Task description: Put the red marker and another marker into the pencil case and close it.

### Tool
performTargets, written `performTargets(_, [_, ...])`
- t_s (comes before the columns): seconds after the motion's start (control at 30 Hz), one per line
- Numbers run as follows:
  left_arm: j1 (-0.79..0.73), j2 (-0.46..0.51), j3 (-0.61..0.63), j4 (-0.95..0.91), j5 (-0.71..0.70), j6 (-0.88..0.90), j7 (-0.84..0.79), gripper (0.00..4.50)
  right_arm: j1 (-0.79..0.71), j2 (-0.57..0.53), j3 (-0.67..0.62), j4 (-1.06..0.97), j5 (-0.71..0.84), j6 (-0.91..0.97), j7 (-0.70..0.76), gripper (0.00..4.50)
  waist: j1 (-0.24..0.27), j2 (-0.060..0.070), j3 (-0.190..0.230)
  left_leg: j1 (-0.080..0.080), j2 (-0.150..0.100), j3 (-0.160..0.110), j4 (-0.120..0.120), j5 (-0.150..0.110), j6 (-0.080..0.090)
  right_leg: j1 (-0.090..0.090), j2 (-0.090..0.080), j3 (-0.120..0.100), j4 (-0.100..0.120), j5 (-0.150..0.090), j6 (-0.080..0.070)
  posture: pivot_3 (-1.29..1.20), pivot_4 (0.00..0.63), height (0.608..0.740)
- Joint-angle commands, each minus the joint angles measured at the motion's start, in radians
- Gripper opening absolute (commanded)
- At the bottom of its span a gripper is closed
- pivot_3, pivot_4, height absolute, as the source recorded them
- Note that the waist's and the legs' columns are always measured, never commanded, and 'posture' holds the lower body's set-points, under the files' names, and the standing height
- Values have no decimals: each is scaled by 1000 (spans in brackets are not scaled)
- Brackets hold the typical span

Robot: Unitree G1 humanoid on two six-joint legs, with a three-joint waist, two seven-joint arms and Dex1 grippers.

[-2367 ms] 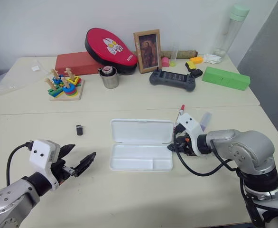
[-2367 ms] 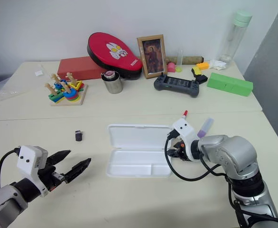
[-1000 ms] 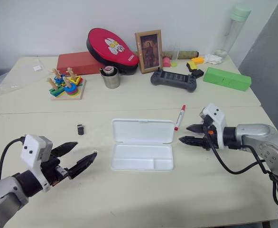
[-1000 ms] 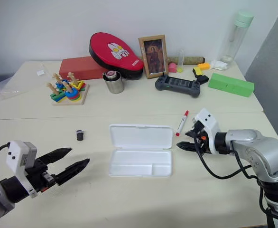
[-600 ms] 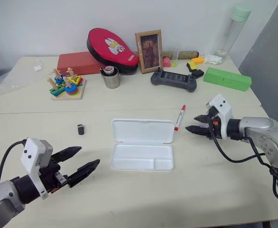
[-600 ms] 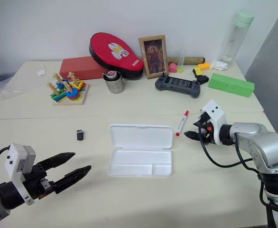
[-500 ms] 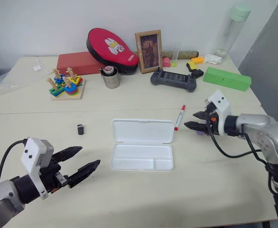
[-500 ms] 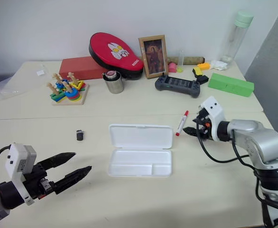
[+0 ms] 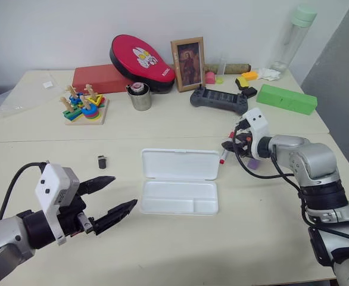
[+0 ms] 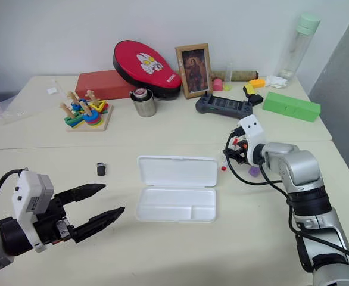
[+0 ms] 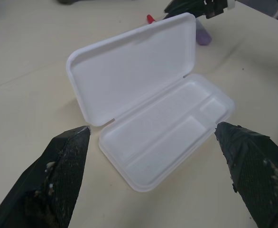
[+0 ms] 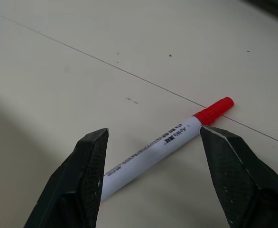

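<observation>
The pencil case (image 9: 180,189) lies open mid-counter. At its far right corner the right gripper (image 12: 151,142) hovers, jaws open astride the red marker (image 12: 162,145); the lilac marker (image 10: 254,171) lies beside. The left gripper (image 10: 97,207) waits near left, jaws wide, empty.

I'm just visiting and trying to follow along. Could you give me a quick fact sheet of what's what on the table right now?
case: open, tray empty, lid tilted up
red marker: on the table, beside the case's lid, between the open fingers of the right gripper, not yet gripped
lilac marker: on the table near the right arm
left gripper: open, near the case, holding nothing
</observation>
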Motion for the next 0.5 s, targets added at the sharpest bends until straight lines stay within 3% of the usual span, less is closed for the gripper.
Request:
performTargets(0.03, [-14,22,33,-37,-35,1,26,4500,-36,18,-14,36,-31,-21,-26,3184,-3,0,0,0,0,0,0,0,0,0,0,0,0,0,0,0,150,740])
performTargets(0.5, [-8,17,3,-46,-29,-10,51,4500,-161,136,-31,237,-93,-9,-108,3184,-11,1,0,0,0,0,0,0,0,-1,0,0,1,0,0,0,150,740])
